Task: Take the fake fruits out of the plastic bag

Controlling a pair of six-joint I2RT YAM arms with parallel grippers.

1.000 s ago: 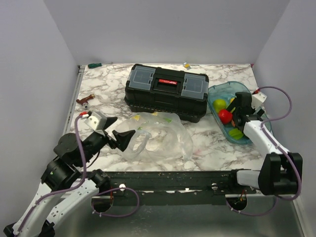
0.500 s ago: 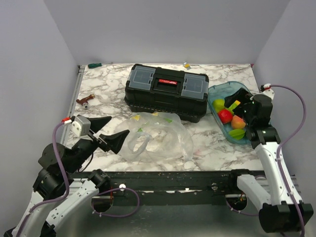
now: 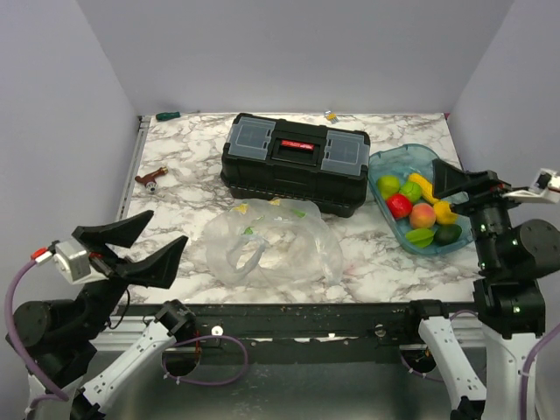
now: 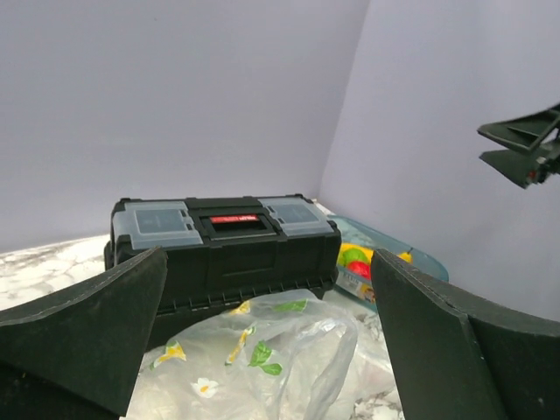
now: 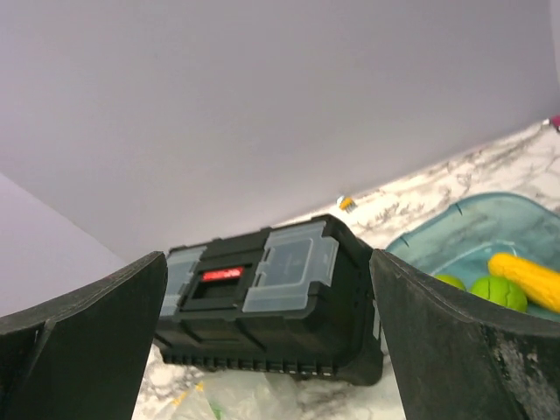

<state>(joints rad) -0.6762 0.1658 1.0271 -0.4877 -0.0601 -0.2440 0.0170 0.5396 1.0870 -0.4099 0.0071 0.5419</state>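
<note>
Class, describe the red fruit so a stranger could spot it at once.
Find the black toolbox on the marble table. Right of it lies a translucent blue tray; inside, the red fruit sits by its left rim, the only red one among green, yellow and peach neighbours.

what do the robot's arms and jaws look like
The left arm and right arm match: white links, black joints. Each ends in two dark wedge-shaped jaws, with a small white wrist camera behind them and a purple cable looping along the arm.
</note>
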